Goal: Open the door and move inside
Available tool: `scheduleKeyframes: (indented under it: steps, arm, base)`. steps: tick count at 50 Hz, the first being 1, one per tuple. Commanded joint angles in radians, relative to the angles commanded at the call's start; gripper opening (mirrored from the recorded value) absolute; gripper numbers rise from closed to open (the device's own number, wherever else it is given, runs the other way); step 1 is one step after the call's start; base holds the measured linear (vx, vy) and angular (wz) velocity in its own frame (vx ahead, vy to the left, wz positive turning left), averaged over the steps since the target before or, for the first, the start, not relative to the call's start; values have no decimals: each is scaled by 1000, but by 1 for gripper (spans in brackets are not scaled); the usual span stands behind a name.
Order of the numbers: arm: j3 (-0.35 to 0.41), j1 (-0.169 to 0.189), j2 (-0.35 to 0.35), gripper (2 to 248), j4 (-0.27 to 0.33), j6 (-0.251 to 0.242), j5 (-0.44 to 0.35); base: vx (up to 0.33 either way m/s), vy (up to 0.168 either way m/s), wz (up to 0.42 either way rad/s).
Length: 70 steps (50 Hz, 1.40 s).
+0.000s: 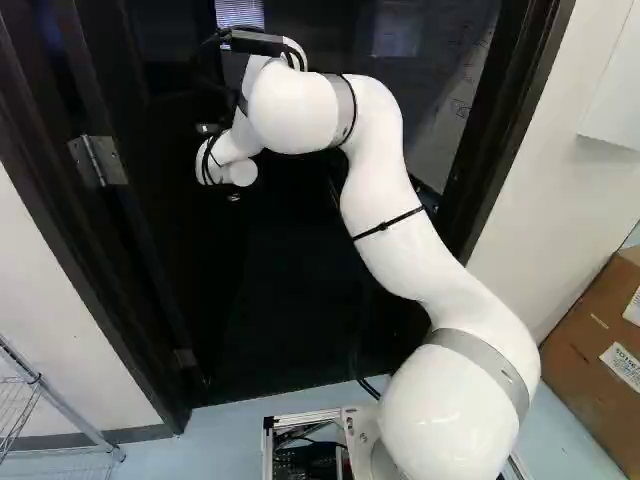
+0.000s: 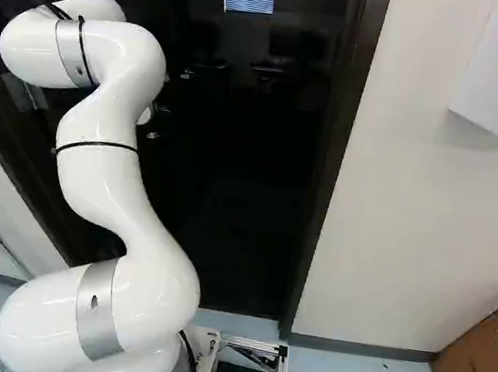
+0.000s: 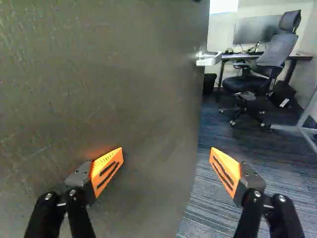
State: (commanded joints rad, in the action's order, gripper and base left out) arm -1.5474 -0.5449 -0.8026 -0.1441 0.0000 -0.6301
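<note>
1. Gripper (image 3: 167,151) nearest — fingers spread wide, orange pads (image 3: 107,170) well apart.
2. Door (image 3: 104,74) ajar, its face close ahead of one finger; contact can't be told. Door edge runs ahead, between the two fingers.
3. Metal fitting (image 3: 208,59) juts from that edge, farther ahead of gripper.
4. Past the other finger — carpet (image 3: 210,213), office chair (image 3: 278,49), desk (image 3: 298,57).

I see a cardboard box (image 1: 590,350) at the lower right of my left base view and a wire rack (image 1: 75,414) at its lower left. In my wrist view, an office chair (image 3: 250,83) stands by a desk (image 3: 299,57) bearing a monitor (image 3: 257,29).
</note>
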Motion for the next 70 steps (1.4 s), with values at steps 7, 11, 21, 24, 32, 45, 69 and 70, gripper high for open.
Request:
scheduleKeyframes:
  steps: [7, 11, 21, 24, 32, 45, 69, 70]
  arm:
    - [-18, -11, -13, 247, 10, 0, 0]
    - [-28, -17, -20, 247, 19, 0, 0]
    - [-56, -32, -40, 247, 51, 0, 0]
    - [-64, -37, -46, 247, 62, 0, 0]
    - [-87, -49, -62, 247, 91, 0, 0]
    - [-117, -63, -83, 247, 140, 0, 0]
    - [-121, -65, -86, 247, 201, 0, 0]
    - [-121, -65, -86, 247, 201, 0, 0]
  base:
    - [0, 0, 0]
    - [0, 0, 0]
    - [0, 0, 0]
    - [0, 0, 0]
    - [0, 0, 0]
    - [0, 0, 0]
    - [0, 0, 0]
    - [0, 0, 0]
